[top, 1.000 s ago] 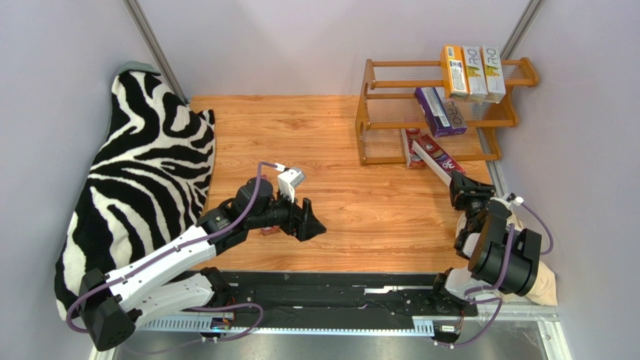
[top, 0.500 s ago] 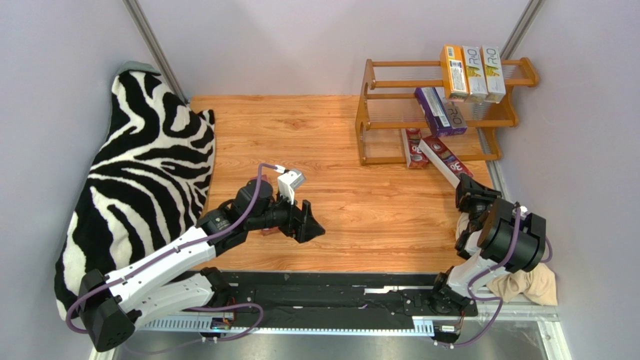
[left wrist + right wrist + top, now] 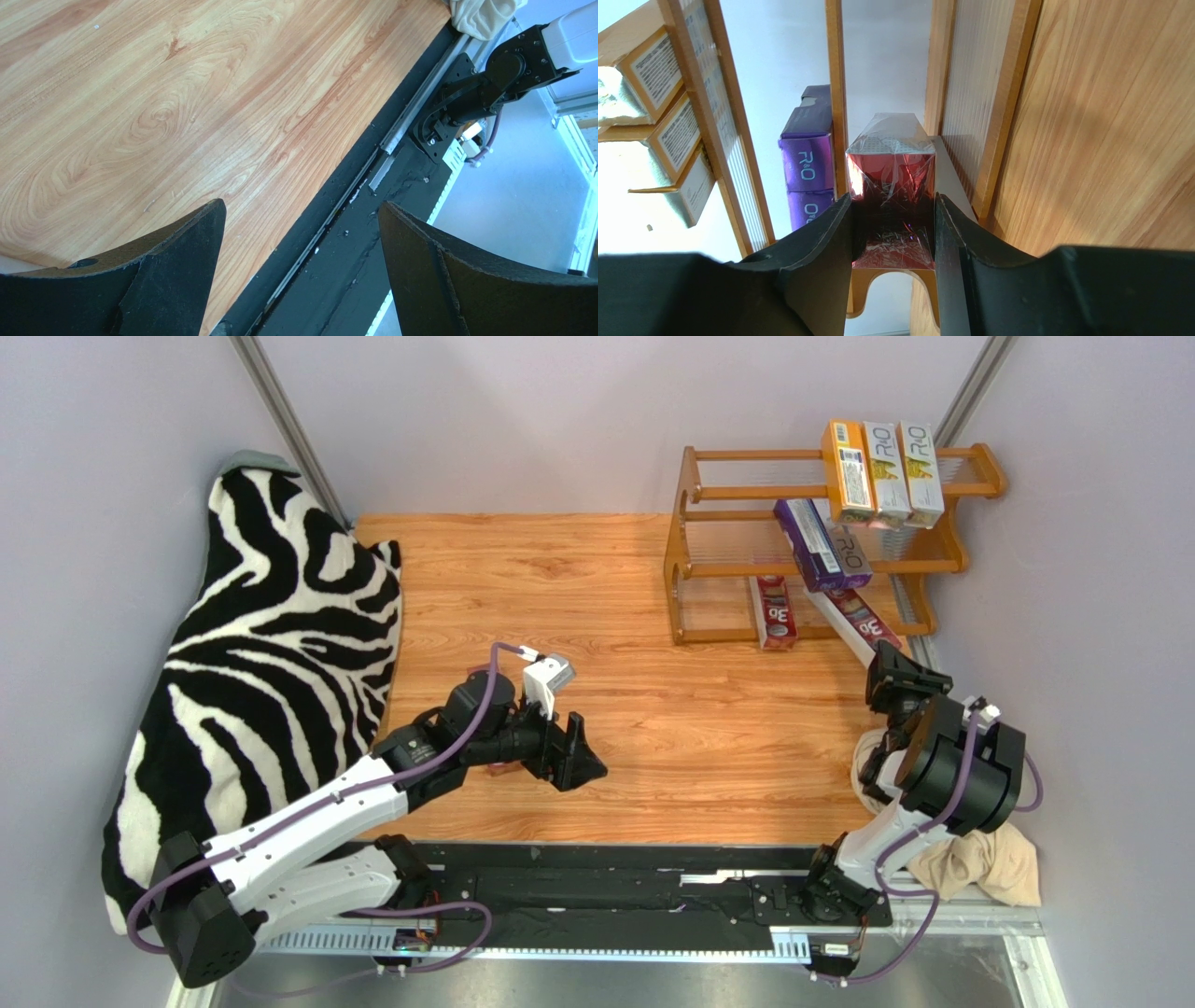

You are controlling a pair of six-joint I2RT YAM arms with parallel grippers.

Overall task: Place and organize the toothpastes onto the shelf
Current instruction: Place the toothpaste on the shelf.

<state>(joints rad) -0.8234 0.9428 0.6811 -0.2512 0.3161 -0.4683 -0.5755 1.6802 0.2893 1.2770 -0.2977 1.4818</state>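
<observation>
A: Start at the left. What's there?

B: A zebra cloth (image 3: 253, 658) lies over the left edge of the desk (image 3: 561, 574). Next to it the left tool (image 3: 575, 753) hangs low above the wood, jaws spread wide, with nothing between them.

A: And the shelf?

B: The shelf (image 3: 683, 546) stands in the far right corner. The pale and orange-yellow cartons (image 3: 884, 472) stand on the top tier and the purple cartons (image 3: 821, 543) lie on the middle one. A lone red carton (image 3: 774, 612) sits on the bottom tier.

A: And the right side?

B: The right tool (image 3: 892, 217) is clenched on the near end of a wrapped red carton (image 3: 891, 175). The carton's far end reaches in at the bottom tier, to the right of the lone red one.

A: How will it handle?

B: Probably light, with stiff card walls. The glossy film looks slippery, and a hard squeeze could dent the walls. Holding it by the end across its narrow width suits sliding it in, though the long free end may snag on the thin rods.
</observation>
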